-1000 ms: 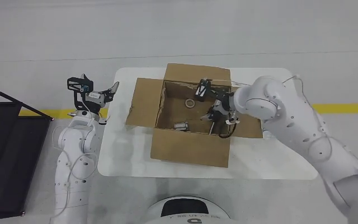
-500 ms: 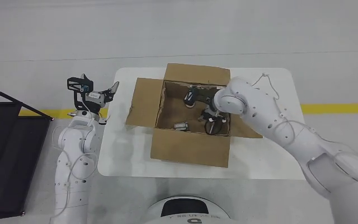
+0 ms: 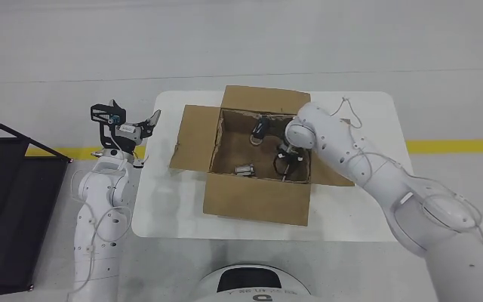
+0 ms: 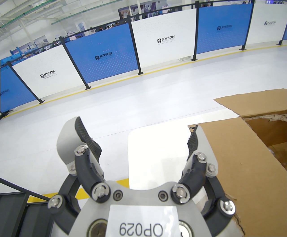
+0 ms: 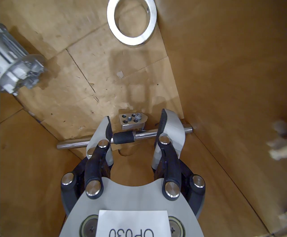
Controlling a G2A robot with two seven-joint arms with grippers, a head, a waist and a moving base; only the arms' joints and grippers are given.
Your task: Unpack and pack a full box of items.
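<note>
An open cardboard box (image 3: 256, 198) stands in the middle of the white table (image 3: 173, 211). My right gripper (image 5: 136, 119) is deep inside it, open, low over the box floor in a corner. A shiny metal rod (image 5: 146, 134) with a black sleeve (image 5: 122, 138) lies across just beneath its fingertips, and a small drilled metal block (image 5: 132, 121) sits between the fingers. In the top view the right gripper (image 3: 285, 161) is at the box's right side. My left gripper (image 4: 136, 128) hangs open and empty beyond the table's left edge, also seen from above (image 3: 133, 125).
A flat metal ring (image 5: 131, 21) lies on the box floor farther from the gripper. A grey cast metal part (image 5: 18, 67) rests nearby, seen from above (image 3: 244, 171) near the front wall. The box flap (image 4: 235, 157) spreads toward the left arm. A black rack (image 3: 23, 196) stands at the far left.
My right arm has swung further over the box and the gripper has dropped lower inside, toward the box's middle. The left arm has stayed still.
</note>
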